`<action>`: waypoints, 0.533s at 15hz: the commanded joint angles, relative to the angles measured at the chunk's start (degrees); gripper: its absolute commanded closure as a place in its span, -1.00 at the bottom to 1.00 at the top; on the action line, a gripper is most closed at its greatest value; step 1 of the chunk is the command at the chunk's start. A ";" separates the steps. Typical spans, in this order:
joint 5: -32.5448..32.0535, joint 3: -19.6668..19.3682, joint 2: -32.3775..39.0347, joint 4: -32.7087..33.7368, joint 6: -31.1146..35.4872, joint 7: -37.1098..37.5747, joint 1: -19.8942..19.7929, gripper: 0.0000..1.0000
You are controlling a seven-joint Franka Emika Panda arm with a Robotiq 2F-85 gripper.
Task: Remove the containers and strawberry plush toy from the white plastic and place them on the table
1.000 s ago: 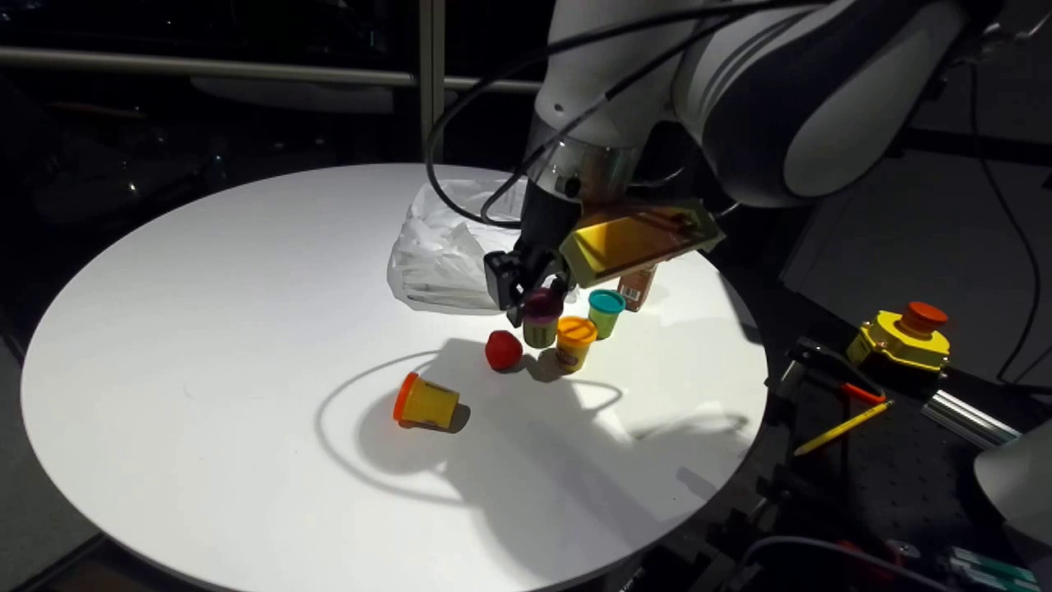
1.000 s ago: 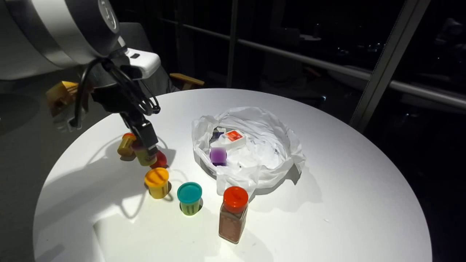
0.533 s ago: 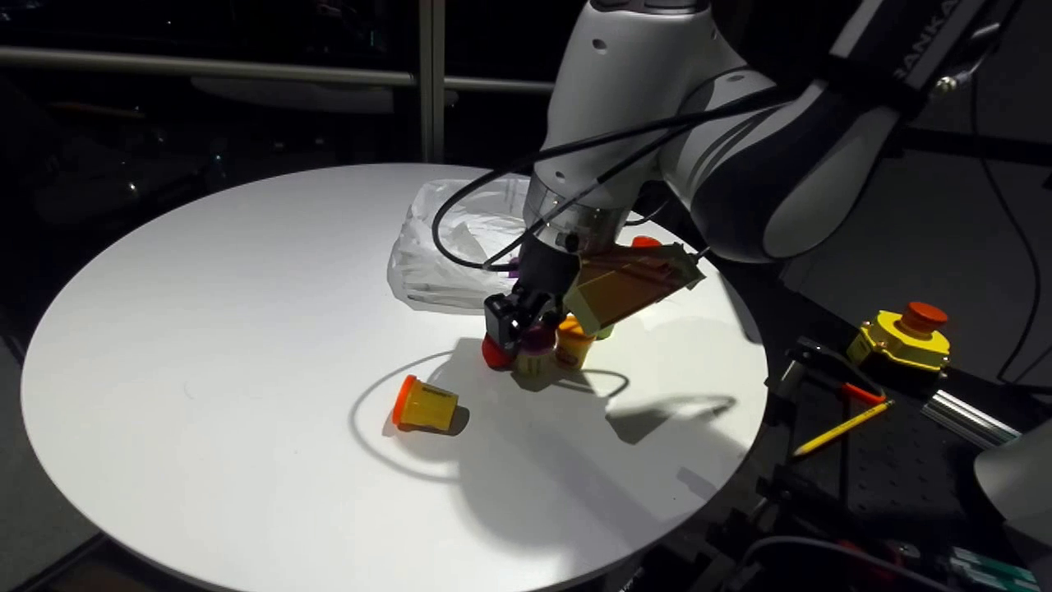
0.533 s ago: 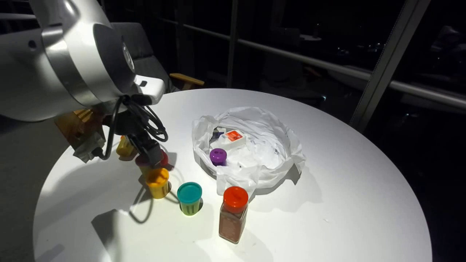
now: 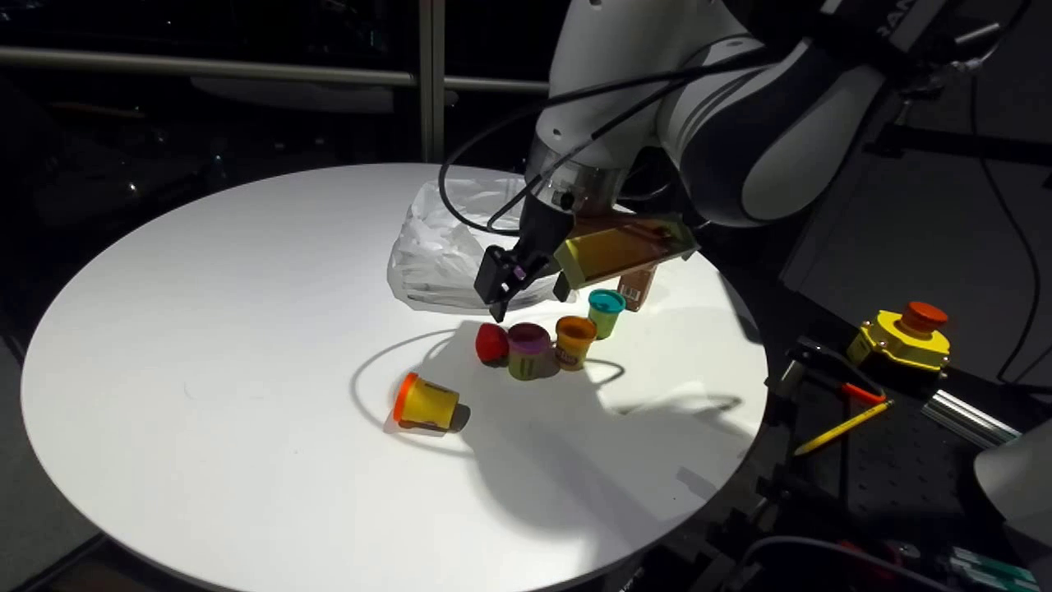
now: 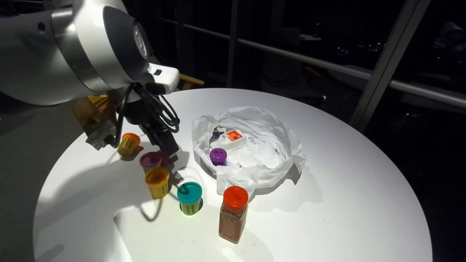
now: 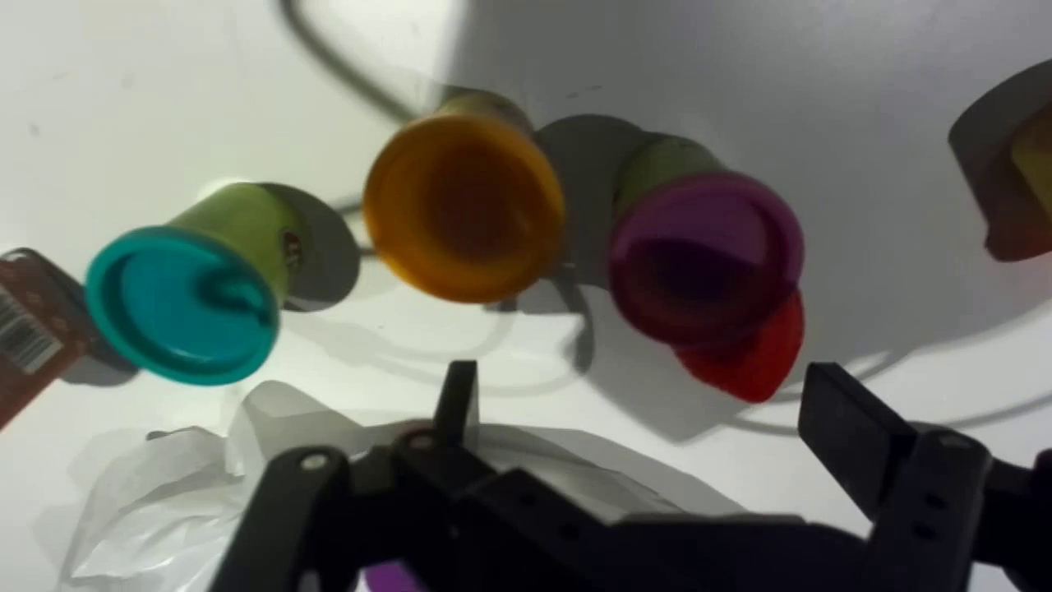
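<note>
My gripper (image 7: 641, 378) stands open above the table, nothing between its fingers. Just beyond it in the wrist view are the purple-lidded container (image 7: 707, 247), upright, and the red strawberry plush toy (image 7: 760, 349), partly covered by that lid. An orange-lidded container (image 5: 574, 343) and a teal-lidded container (image 6: 189, 198) stand in a row beside them. Another yellow container (image 5: 426, 404) with an orange lid lies on its side. The white plastic (image 6: 291, 145) is a crumpled open bag; inside it show a purple-capped container (image 6: 218, 156) and a white box with an orange label (image 6: 233, 136).
A red-capped bottle of brown powder (image 6: 233, 222) stands at the end of the row, past the teal container. Cables (image 5: 481, 131) loop off the arm. Away from the round table (image 5: 205, 329) sits a yellow box with a red button (image 5: 904, 341).
The purple-lidded container, held above the table a second ago, now stands on it beside the strawberry. My gripper went down, opened and rose away toward the bag. The strawberry shifted slightly.
</note>
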 commanded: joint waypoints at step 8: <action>21.03 1.25 1.89 15.52 -17.28 -12.50 -8.49 -1.00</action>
